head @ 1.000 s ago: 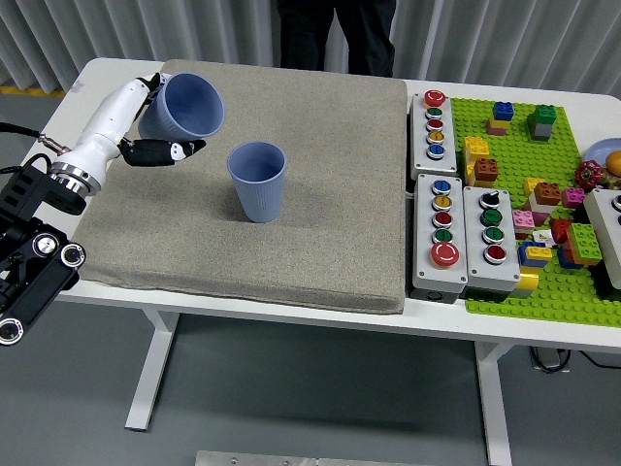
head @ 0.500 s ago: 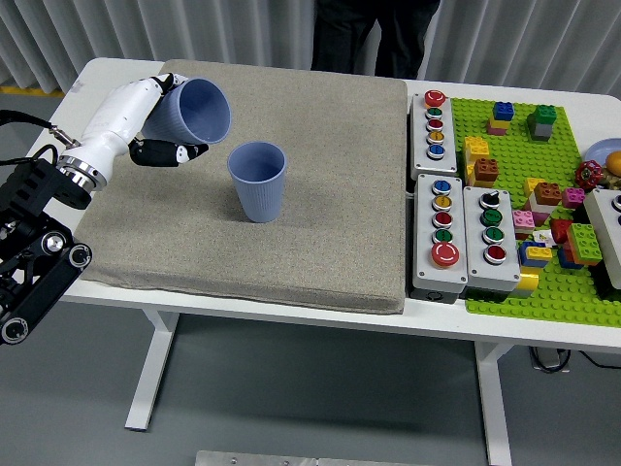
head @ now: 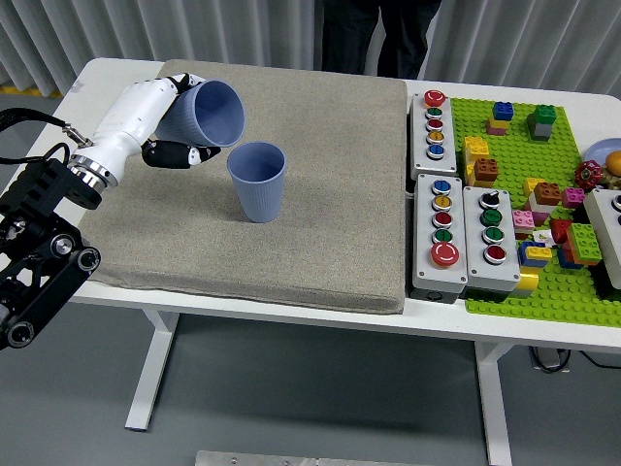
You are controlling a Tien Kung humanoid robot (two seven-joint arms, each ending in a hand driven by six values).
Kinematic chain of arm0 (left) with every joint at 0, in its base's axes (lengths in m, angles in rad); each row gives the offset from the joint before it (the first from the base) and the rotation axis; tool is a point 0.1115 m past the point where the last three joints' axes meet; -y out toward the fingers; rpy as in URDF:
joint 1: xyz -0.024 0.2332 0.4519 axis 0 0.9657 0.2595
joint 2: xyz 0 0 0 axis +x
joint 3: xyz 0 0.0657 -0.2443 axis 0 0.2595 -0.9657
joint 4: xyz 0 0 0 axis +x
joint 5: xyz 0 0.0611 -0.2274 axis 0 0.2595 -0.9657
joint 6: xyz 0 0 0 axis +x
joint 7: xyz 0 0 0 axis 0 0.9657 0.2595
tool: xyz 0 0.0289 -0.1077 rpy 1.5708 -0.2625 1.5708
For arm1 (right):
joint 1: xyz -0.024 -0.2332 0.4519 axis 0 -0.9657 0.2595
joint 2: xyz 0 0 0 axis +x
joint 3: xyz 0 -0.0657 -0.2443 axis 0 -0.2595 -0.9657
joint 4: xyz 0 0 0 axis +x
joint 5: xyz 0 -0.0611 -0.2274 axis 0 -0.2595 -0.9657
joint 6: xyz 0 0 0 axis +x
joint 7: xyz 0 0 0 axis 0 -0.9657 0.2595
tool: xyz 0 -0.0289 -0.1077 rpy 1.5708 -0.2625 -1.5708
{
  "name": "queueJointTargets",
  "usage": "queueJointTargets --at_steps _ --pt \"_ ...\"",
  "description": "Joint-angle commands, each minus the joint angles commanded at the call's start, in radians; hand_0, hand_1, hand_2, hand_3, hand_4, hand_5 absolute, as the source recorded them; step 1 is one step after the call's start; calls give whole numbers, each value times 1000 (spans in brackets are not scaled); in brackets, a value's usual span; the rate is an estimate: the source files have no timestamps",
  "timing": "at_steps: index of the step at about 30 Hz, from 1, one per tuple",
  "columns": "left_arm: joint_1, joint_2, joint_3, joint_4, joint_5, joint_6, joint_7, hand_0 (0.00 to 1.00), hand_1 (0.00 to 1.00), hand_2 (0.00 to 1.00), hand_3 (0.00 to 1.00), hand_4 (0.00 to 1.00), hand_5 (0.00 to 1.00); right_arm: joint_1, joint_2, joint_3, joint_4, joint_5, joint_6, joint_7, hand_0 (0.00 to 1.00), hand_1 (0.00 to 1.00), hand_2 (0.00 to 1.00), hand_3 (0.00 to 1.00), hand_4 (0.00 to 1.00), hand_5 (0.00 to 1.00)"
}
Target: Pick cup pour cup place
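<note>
left hand (head: pixel 160 121), fingers (head: pixel 179 153) gripping tilted cup (head: pixel 209 114)

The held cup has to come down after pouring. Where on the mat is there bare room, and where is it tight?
The grey mat is bare right of the standing cup, up to the button boxes, and along its near edge. The left hand holds the tilted cup just left of the standing cup, so that far-left corner is tight. The green baseplate is crowded with bricks.

Tilted blue cup (head: pixel 208 114) above-left of upright blue cup (head: pixel 257 182).
</note>
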Motion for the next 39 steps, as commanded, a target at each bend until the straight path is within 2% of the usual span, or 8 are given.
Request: queueJointTargets --at_steps 20,25,39 --pt "-24 10 53 -2 102 0 19 593 559 573 547 652 4 -3 -1 -4 0 2 0 1 721 682 674 629 135 350" --pt "-33 16 69 0 82 7 16 593 558 573 547 652 5 -3 -1 -5 0 7 -1 2 721 682 674 629 135 347" --pt "-63 34 108 -7 188 0 32 592 558 572 547 652 13 3 -3 -9 0 15 -3 5 721 682 674 629 134 348"
